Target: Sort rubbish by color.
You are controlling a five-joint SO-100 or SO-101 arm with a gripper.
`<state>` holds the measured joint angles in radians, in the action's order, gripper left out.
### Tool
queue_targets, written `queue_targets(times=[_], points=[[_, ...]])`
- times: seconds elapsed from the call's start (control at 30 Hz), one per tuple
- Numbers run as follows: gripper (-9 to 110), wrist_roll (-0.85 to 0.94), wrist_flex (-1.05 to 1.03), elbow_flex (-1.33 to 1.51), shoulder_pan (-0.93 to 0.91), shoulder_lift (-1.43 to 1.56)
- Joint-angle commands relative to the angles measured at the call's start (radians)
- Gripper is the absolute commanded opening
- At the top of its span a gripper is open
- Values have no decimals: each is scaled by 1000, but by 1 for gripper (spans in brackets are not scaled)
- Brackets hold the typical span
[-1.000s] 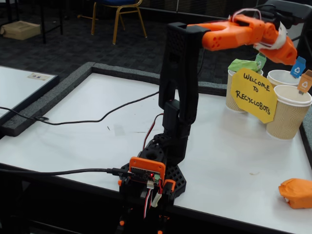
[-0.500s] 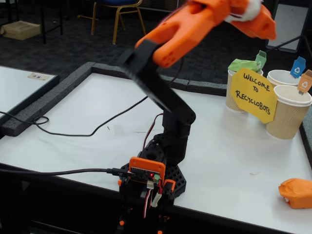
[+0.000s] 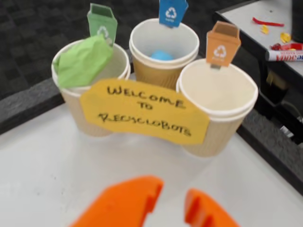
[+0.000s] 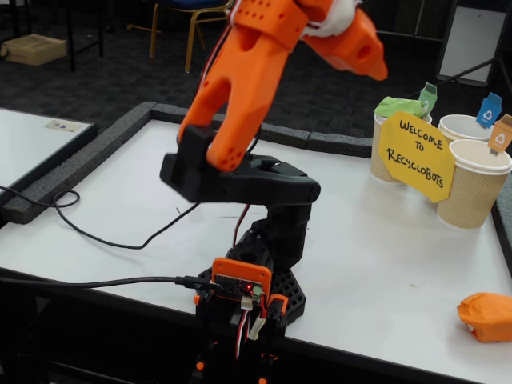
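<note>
My gripper [image 3: 173, 201] empty with jaws narrowly apart, green lump [image 3: 84, 60] filling the left cup [image 3: 90, 120], blue lump [image 3: 162, 55] deep in the middle cup [image 3: 163, 75], right cup [image 3: 220, 127] bare inside, orange lump [image 4: 486, 316] on the table [image 4: 384, 264]

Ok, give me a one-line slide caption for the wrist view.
Empty open gripper faces three tagged paper cups: green lump in one, blue lump in another, orange-tagged cup empty.

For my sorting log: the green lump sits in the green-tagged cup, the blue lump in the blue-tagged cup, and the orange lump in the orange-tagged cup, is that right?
Not quite: the orange-tagged cup is empty in the wrist view. The orange lump lies on the table in the fixed view. The green lump and blue lump are as stated.
</note>
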<state>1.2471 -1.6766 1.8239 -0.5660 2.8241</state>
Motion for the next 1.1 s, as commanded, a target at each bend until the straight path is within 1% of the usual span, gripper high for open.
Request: queue_targets(times=[0.0, 0.4, 0.6, 0.83, 0.97, 1.07], points=[[0, -51, -64, -80, 20, 5], [0, -48, -66, -78, 52, 0], [0, -46, 23, -78, -8, -15], [0, -52, 109, -44, -187, -95], [0, -57, 186, -6, -337, -183], [0, -57, 285, 60, -465, -235]])
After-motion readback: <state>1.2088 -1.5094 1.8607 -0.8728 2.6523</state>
